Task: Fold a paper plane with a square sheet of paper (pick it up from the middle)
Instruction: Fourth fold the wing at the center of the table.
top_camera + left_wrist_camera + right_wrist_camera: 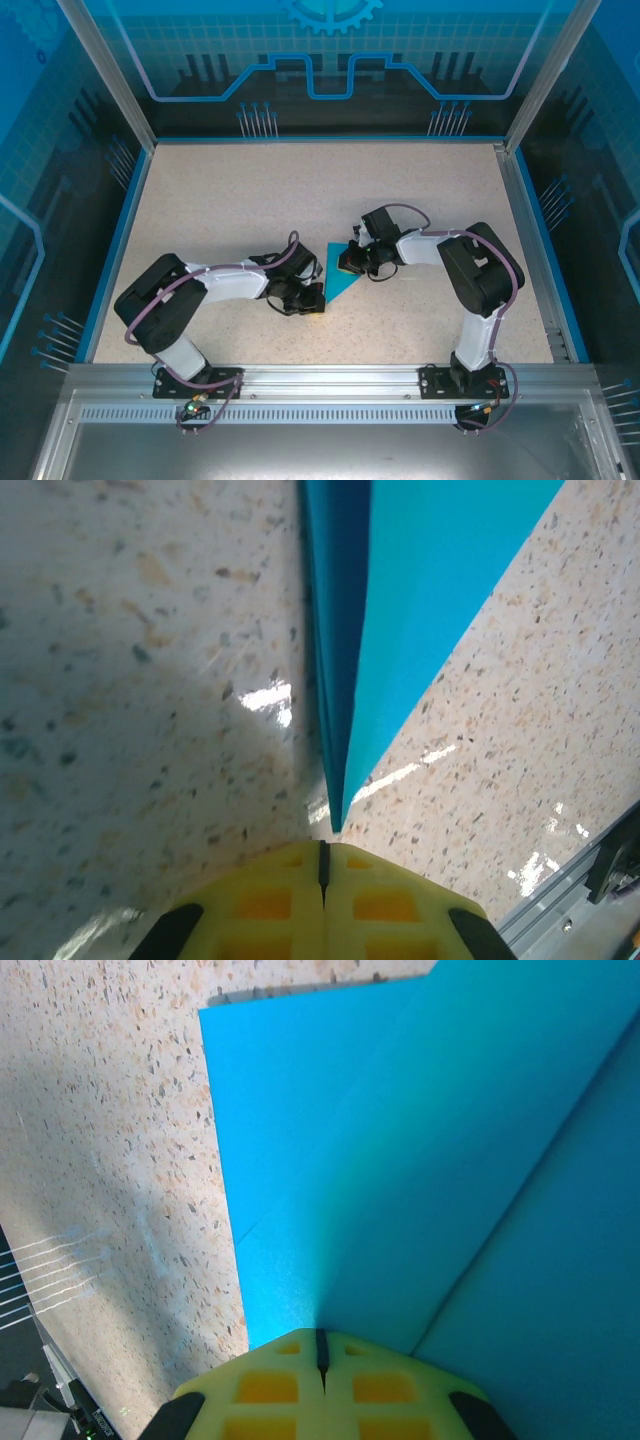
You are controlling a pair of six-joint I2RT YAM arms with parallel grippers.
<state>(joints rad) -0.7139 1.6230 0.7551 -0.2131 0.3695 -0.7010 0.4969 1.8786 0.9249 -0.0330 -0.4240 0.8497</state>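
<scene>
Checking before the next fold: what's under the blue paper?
The speckled table shows all around the paper. The patch directly beneath is covered, so anything there cannot be seen.

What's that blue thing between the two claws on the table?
The folded cyan paper, running from the left gripper to the right gripper, in the top view.

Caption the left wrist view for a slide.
Left gripper, shut, is just short of the pointed tip of the folded paper over the speckled table.
</scene>
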